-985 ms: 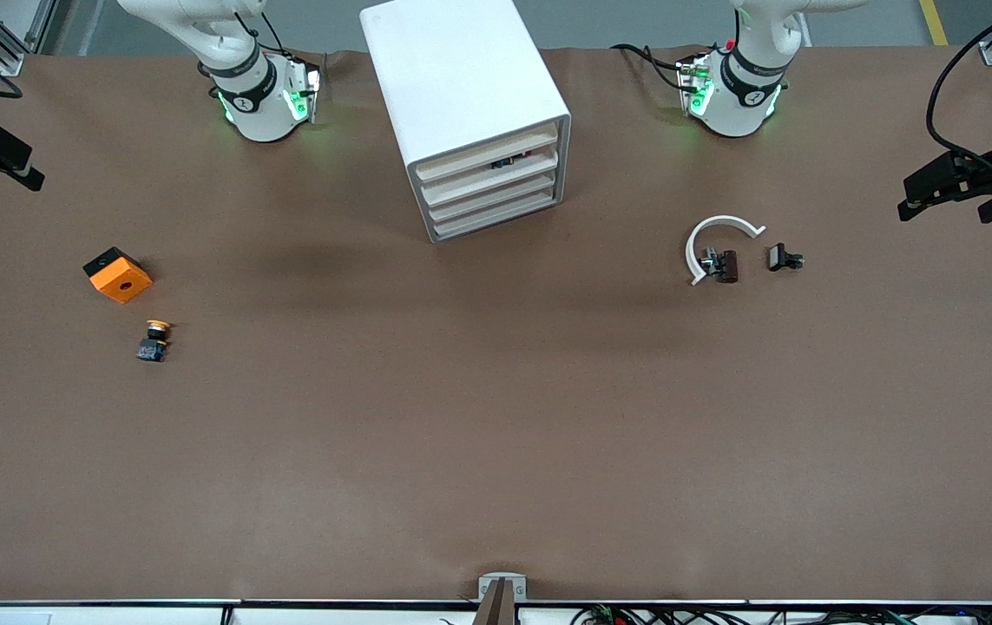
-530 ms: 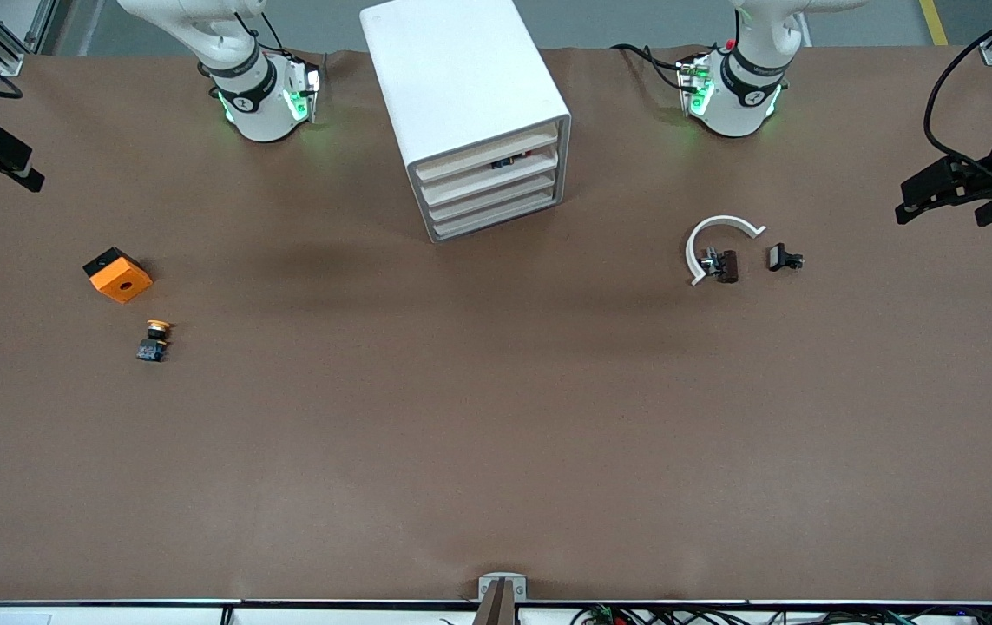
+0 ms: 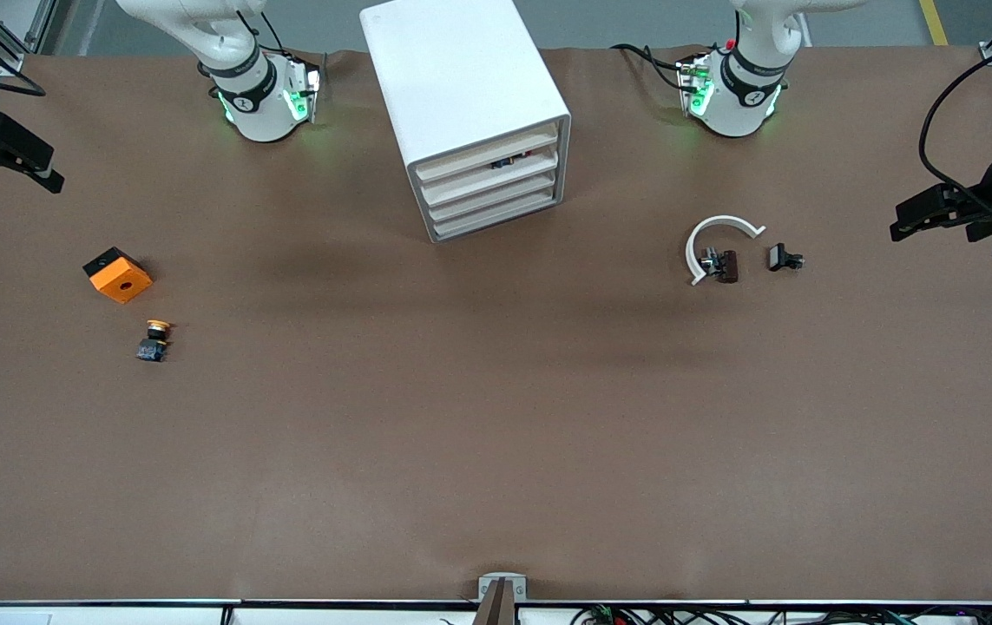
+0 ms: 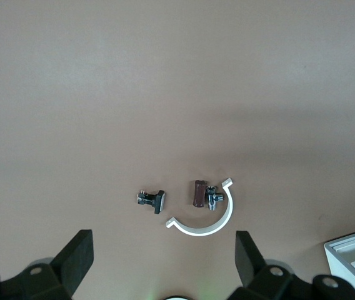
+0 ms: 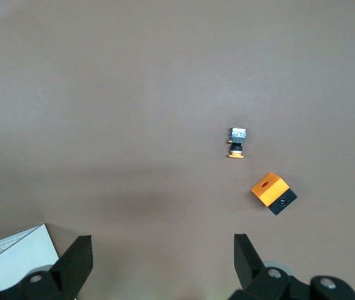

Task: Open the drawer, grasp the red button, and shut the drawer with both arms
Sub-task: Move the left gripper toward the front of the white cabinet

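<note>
The white cabinet (image 3: 461, 87) stands between the arm bases, its four cream drawer fronts facing the front camera. The drawers (image 3: 489, 178) all look pushed in. A small dark thing (image 3: 509, 161) shows in the gap under the top front; I cannot tell what it is. The red button is hidden. My left gripper (image 3: 912, 217) hangs open and empty over the left arm's end of the table, also in its wrist view (image 4: 163, 262). My right gripper (image 3: 51, 165) hangs open and empty over the right arm's end, also in its wrist view (image 5: 162, 262).
An orange cube (image 3: 117, 274) and a yellow-capped button (image 3: 154, 340) lie toward the right arm's end. A white C-shaped clip (image 3: 715, 236), a brown part (image 3: 725, 266) and a small black part (image 3: 783, 258) lie toward the left arm's end.
The left gripper has shifted slightly lower in the front view and inward. The right gripper has shifted slightly inward over the table. Nothing on the table moved.
</note>
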`<state>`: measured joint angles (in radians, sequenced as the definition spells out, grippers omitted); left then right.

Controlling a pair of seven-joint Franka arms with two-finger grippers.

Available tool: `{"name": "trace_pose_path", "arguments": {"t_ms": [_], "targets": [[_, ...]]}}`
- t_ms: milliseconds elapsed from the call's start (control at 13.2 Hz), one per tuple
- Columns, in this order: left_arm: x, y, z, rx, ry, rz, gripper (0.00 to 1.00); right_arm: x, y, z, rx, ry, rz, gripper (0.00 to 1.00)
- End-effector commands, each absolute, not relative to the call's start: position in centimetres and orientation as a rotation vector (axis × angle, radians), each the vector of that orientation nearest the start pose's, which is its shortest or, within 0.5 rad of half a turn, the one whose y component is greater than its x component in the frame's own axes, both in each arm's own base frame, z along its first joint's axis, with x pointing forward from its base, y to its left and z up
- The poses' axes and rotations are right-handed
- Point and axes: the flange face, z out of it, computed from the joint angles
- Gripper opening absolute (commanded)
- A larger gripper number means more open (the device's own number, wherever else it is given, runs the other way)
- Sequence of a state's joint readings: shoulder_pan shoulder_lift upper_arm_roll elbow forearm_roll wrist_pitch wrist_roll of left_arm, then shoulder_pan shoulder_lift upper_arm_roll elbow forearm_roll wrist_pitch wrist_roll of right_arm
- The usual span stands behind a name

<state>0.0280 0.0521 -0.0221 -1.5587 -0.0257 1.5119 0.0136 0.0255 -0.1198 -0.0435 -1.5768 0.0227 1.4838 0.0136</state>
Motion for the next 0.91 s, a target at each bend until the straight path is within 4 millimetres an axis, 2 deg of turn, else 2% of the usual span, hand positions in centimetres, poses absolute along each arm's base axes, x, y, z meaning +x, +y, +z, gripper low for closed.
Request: {"name": "trace_pose_path", "arguments": {"t_ms": [0,303,455,682,833], "targets": [[57.3,-0.6,57.5,-3.168,-0.056,0.222,1.00,50.0,-1.8,67.9,-3.119,0.081,-0.050,1.00],[59.1,-4.5,53.7,-3.151,-0.158,0.298,1.00,49.9,-2.5,67.9,-3.120,0.103,-0.041,1.00],[59.9,-5.6,52.2,-3.169,-0.330,0.309,1.00,49.9,-2.6,67.8,-3.120,0.107,-0.036,1.00],[61.2,-9.5,49.5,-3.114,-0.588,0.297,1.00,49.9,-2.9,67.9,-3.120,0.112,-0.039,1.00],[61.5,-12.2,47.5,-3.061,-0.689,0.314,1.00,49.8,-2.8,67.8,-3.120,0.112,-0.031,1.00]]}}
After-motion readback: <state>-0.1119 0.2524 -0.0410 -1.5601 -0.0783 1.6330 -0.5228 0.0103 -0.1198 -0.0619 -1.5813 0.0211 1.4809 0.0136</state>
